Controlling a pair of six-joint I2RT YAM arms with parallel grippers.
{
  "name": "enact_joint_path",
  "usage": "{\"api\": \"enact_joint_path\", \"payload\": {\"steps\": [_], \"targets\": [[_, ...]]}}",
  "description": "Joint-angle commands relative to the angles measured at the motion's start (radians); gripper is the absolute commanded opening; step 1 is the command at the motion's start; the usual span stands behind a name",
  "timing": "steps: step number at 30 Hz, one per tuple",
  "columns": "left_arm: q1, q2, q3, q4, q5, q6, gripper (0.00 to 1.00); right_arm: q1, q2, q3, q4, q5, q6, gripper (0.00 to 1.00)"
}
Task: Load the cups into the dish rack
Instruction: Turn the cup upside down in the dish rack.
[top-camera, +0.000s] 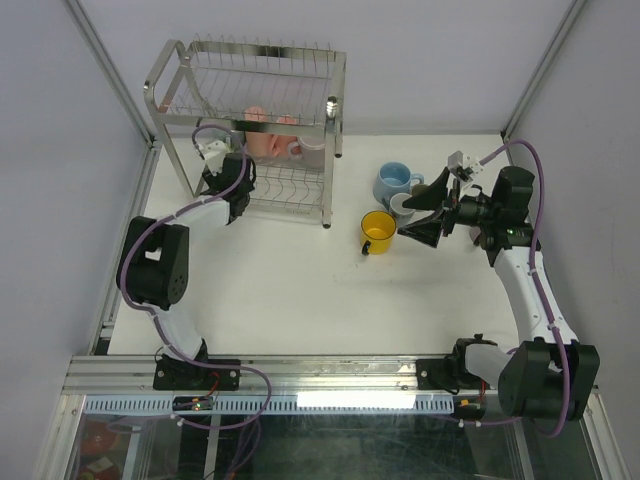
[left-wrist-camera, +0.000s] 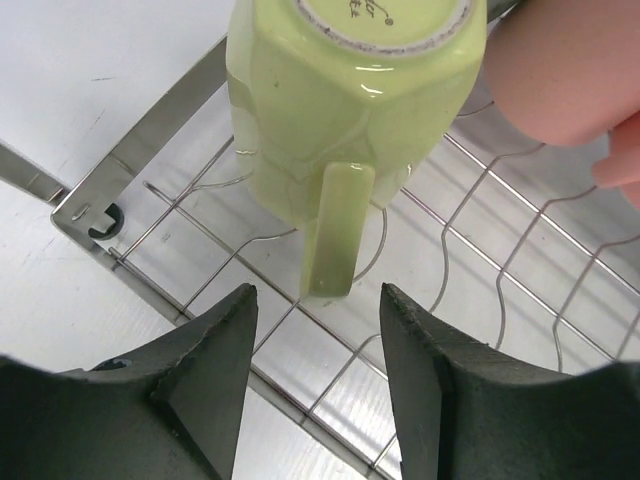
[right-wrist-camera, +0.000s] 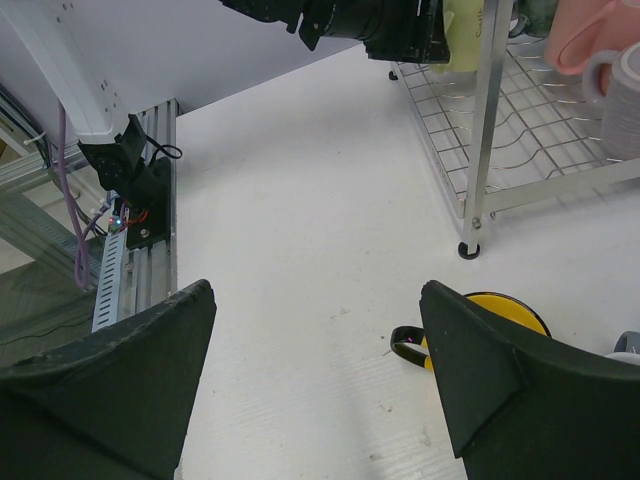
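**Dish rack** (top-camera: 250, 110) – two-tier chrome wire rack, upper left of the overhead view, standing on the white bench (top-camera: 300, 290). The upper tier shows no cups. The lower tier holds several.

**Pale green mug** (left-wrist-camera: 350, 100) – upside down on the lower wire shelf near its front corner, foot ring up and handle pointing toward the left wrist camera. A salmon pink mug (left-wrist-camera: 560, 80) sits just beside it at the upper right of that view; whether the two touch cannot be told.

**Left gripper** (left-wrist-camera: 317, 300) – reaches into the lower tier, fingers apart and holding nothing. The end of the green mug's handle lies about level with the fingertips, centred in the gap and clear of both.

**Right gripper** (right-wrist-camera: 315, 300) – fingers spread wide, empty, above the small grey mug right of centre in the overhead view, pointing left toward the rack.

**Yellow mug** (top-camera: 378, 231) – upright on the bench just ahead of the right gripper, dark handle toward the near edge.

**Light blue mug** (top-camera: 395, 183) – upright on the bench beyond the yellow one.

**Grey mug** (top-camera: 405, 205) – small, close against the blue mug's near side.

**Further rack contents** – from the right wrist view, a pink mug (right-wrist-camera: 590, 35) and a grey mug (right-wrist-camera: 620, 100) at the rack's right end.
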Motion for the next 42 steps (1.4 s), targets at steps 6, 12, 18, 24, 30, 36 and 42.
{"api": "enact_joint_path", "payload": {"steps": [6, 12, 18, 24, 30, 36, 42], "targets": [[0.004, -0.161, -0.120, 0.075, 0.122, -0.021, 0.52, -0.009, -0.031, 0.015, 0.018, -0.021, -0.012, 0.86], [0.003, -0.242, -0.211, 0.105, 0.207, -0.022, 0.54, -0.009, -0.032, 0.015, 0.021, -0.020, -0.012, 0.86], [0.004, -0.381, -0.331, 0.201, 0.336, 0.008, 0.59, -0.009, -0.031, 0.012, 0.023, -0.019, -0.013, 0.86], [0.004, -0.554, -0.491, 0.350, 0.459, 0.007, 0.67, -0.009, -0.029, 0.009, 0.025, -0.017, -0.013, 0.86], [0.004, -0.687, -0.631, 0.478, 0.583, -0.018, 0.87, -0.010, -0.025, 0.005, 0.030, -0.015, -0.013, 0.86], [0.005, -0.749, -0.770, 0.733, 0.787, -0.099, 0.99, -0.017, -0.025, -0.001, 0.034, -0.012, -0.025, 0.86], [0.005, -0.717, -0.857, 0.967, 0.983, -0.239, 0.99, -0.044, -0.030, 0.018, -0.064, 0.009, -0.143, 0.86]]}}
